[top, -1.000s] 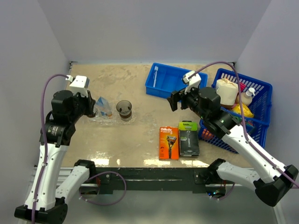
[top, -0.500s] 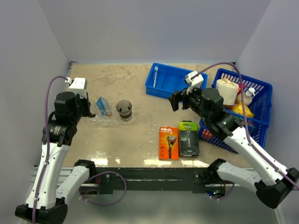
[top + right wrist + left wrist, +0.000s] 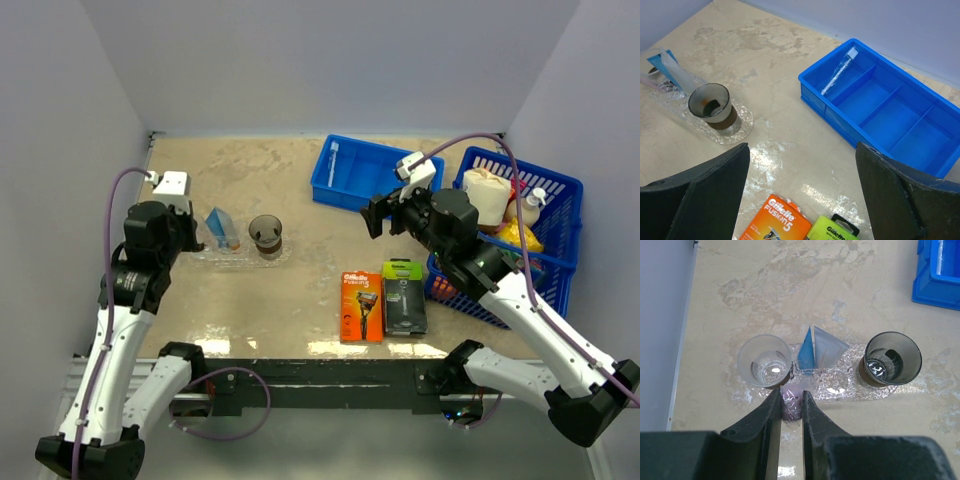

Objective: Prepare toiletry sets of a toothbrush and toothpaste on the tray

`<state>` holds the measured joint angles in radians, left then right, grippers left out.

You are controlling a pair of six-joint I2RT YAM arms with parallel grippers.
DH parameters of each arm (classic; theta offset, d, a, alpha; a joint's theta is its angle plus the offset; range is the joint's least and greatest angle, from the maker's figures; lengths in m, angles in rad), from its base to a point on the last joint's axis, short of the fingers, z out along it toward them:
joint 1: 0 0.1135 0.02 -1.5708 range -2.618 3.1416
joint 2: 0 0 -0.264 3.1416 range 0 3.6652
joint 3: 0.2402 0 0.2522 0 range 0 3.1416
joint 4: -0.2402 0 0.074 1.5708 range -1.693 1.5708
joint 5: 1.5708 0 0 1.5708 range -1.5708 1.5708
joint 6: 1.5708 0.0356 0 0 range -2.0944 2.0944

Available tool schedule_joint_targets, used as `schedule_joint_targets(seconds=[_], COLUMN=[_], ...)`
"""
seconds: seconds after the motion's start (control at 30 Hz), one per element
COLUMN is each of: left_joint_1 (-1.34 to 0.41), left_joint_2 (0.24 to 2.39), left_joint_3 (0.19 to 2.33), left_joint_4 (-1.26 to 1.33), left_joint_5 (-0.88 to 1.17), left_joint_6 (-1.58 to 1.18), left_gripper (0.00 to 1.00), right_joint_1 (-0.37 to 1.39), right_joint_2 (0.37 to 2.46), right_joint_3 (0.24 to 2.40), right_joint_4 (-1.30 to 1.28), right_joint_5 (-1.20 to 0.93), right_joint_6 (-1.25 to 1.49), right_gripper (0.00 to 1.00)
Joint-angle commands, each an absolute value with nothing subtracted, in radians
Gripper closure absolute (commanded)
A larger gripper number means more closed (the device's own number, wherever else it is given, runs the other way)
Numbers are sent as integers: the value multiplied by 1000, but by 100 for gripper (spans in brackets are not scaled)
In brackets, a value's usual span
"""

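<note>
While the right gripper [image 3: 802,146] hangs spread wide with its fingers cropped, the left gripper [image 3: 790,395] pinches a purplish tip [image 3: 791,407] at the faint tray's [image 3: 840,390] edge, the rest hidden.

Cups: I count 2, 1 clear cup [image 3: 764,360] and 1 brownish cup [image 3: 891,357].
Toothpaste box [image 3: 821,349]: 1.
Toothbrush [image 3: 839,71]: 1 that I can be sure of.
Pale purple piece [image 3: 791,405]: 1, nipped in the left gripper [image 3: 791,396]; I cannot tell what it is.
Tray [image 3: 845,390]: 1.
Blue bin [image 3: 830,112]: 1.
Razor packs: 2, 1 orange razor pack [image 3: 362,305] and 1 black-green razor pack [image 3: 404,296].
Lattice baskets [image 3: 520,165]: 2; their contents overlap too much for me to count.
Arms: 2, left arm [image 3: 120,320] and right arm [image 3: 520,300].
Grippers: 2, counting the right gripper [image 3: 801,150].
</note>
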<state>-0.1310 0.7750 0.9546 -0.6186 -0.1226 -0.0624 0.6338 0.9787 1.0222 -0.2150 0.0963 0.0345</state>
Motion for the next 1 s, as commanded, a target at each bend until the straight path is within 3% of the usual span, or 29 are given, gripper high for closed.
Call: schedule_joint_targets(seconds=[0.0,0.97], left_joint_1=[-124,-91], left_joint_2=[756,824], left_joint_3=[922,744], left_joint_4=[-526,-357], left_joint_5=[-163,-103], left_joint_6=[-43,-72], left_gripper=[100,100], right_joint_1=[632,634], right_joint_2=[954,936], right_joint_3=[1025,1014], right_joint_4=[-176,-170], right_joint_5=[120,112], right_joint_6=[44,51], right_gripper=[11,11])
